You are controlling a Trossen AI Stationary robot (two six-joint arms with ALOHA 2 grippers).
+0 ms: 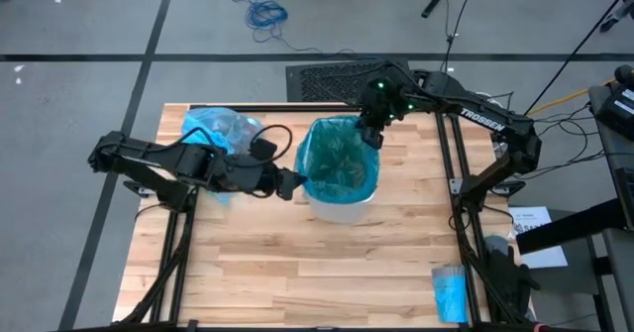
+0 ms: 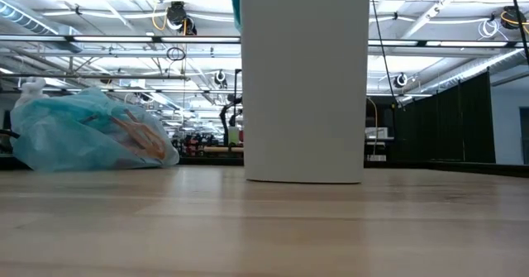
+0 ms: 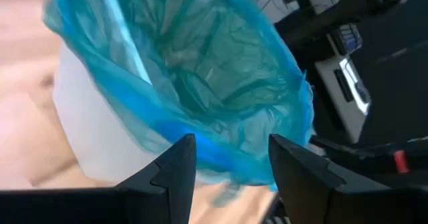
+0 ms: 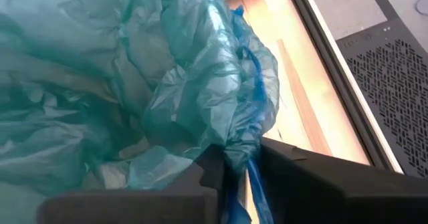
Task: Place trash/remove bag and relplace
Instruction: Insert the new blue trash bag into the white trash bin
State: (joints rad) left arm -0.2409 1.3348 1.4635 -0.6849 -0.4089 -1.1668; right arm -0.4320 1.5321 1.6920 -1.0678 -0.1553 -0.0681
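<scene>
While the white bin (image 2: 304,87) stands nearest on the table (image 1: 297,273), the teal-green liner (image 1: 342,159) is draped over its rim. The left gripper (image 1: 294,183), fingers apart, hovers at the near rim; the right gripper (image 4: 241,167) is pinched on the liner's gathered edge at the far rim. Farther off lies the light-blue bag (image 2: 87,132), filled. I'd worry a hard tug could tear the film or tip the bin.
</scene>
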